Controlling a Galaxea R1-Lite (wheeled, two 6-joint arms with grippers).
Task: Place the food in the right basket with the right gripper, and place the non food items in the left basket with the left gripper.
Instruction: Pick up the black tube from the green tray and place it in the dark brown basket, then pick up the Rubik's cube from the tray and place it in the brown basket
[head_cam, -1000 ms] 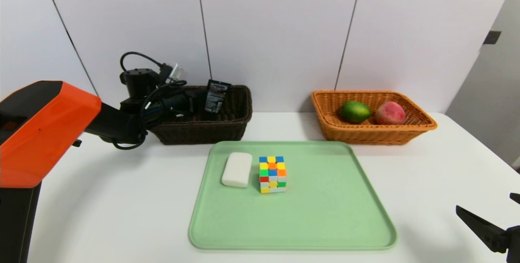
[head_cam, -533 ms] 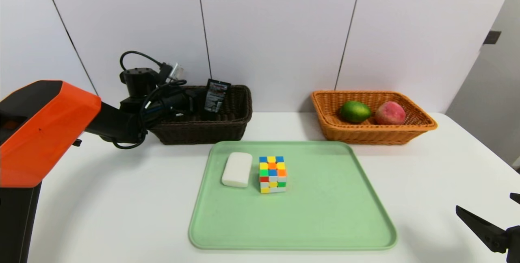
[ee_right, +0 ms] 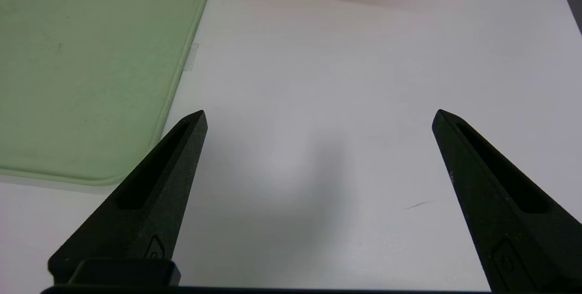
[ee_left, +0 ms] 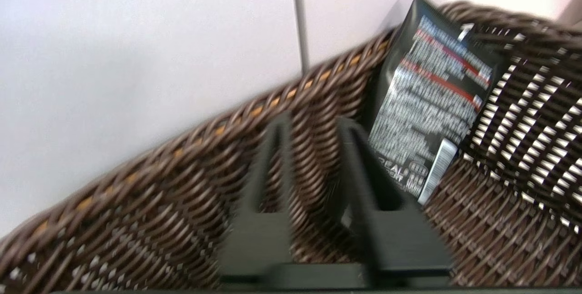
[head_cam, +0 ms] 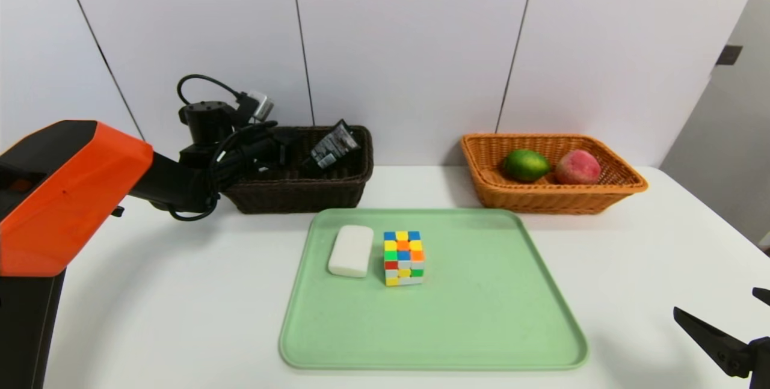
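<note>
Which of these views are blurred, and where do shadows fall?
Left wrist view: smeared, the dark basket weave and black packet streaked. Head view: sharp, soft shadow under the orange basket. Right wrist view: sharp, faint shadow on the table between the right gripper fingers.

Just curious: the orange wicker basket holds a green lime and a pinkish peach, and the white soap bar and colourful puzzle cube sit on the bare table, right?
Not quite. The head view shows the white soap bar and colourful puzzle cube on the pale green plastic tray, not the bare table.
</note>
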